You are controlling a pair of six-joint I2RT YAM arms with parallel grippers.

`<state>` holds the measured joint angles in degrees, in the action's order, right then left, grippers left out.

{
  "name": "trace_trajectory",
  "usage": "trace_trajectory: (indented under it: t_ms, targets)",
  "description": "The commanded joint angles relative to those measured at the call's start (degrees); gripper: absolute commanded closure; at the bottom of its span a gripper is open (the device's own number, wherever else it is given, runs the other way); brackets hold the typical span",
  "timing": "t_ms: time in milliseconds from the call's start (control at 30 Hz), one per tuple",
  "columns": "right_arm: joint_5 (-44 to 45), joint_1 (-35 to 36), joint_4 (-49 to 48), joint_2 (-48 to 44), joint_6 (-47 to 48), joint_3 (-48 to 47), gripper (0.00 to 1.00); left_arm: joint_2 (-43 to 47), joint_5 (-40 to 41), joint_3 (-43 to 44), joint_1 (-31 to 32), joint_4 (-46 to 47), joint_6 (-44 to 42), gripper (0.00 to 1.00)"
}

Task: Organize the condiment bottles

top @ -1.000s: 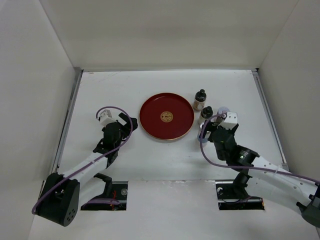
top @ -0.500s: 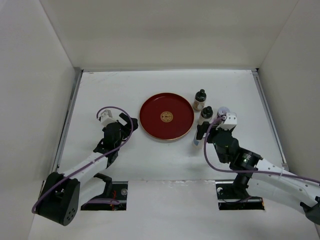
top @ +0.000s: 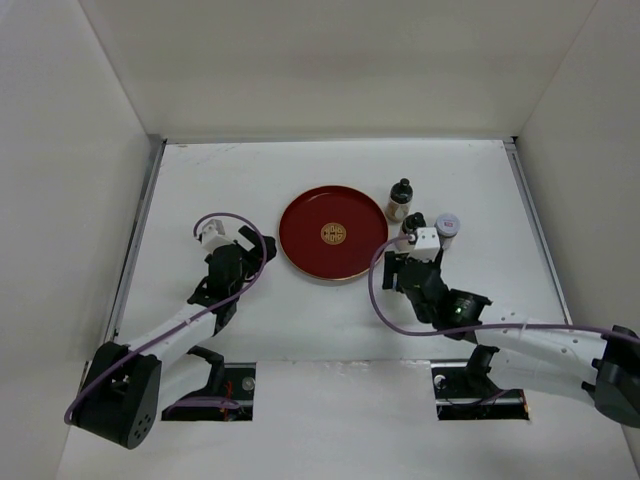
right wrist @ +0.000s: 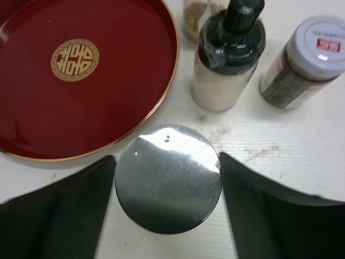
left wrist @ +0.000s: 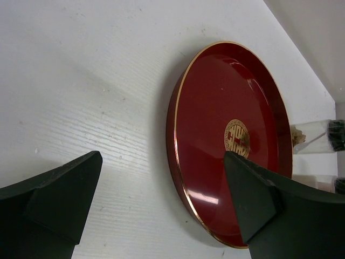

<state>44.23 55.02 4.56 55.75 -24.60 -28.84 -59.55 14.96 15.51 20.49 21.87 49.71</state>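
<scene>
Right pincer point(right wrist: 166, 157): lowered over the silver-topped bottle point(right wrist: 168, 186), one jaw on each side of it. The jaw edges meet the bottle's outline, but I cannot tell whether they press on it.

Silver-topped bottle: upright on the tabletop point(top: 250, 170), just beside the near right rim of the red tray point(right wrist: 108, 108).

Black-capped bottle point(right wrist: 229, 59): upright just beyond the silver-topped one, close to the tray's right rim.

Lilac-capped bottle point(right wrist: 307, 54): on the tabletop to the right of the black-capped one, near it but apart.

Second dark-topped bottle point(top: 400, 199): farther back, beside the tray's far right rim.

Left pincer point(left wrist: 161, 162): jaws wide apart with nothing between them, low over the tabletop and facing the tray's left rim.

No bottle stands on the tray.
</scene>
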Motion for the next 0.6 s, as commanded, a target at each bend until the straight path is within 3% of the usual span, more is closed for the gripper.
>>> trace_trajectory:
  t_ms: [0,100,267,567]
  targets:
    - [3.9,-0.4,-7.5,-0.3,1.8,-1.6,0.25,0.1,0.3,0.7,0.6,3.6,-0.6,0.0]
    - [3.7,0.0,-8.5,-1.9,2.2,-2.9,0.4,-0.2,-0.1,0.7,0.6,3.8,-0.4,0.0]
    - [1.7,2.5,-9.8,-2.7,6.7,-11.7,0.44,-0.4,0.6,0.4,0.5,4.1,-0.2,0.0]
    - [-13.5,-3.9,-18.1,29.9,13.3,-37.5,0.41,-1.2,-0.5,-0.4,-0.8,4.8,1.1,0.0]
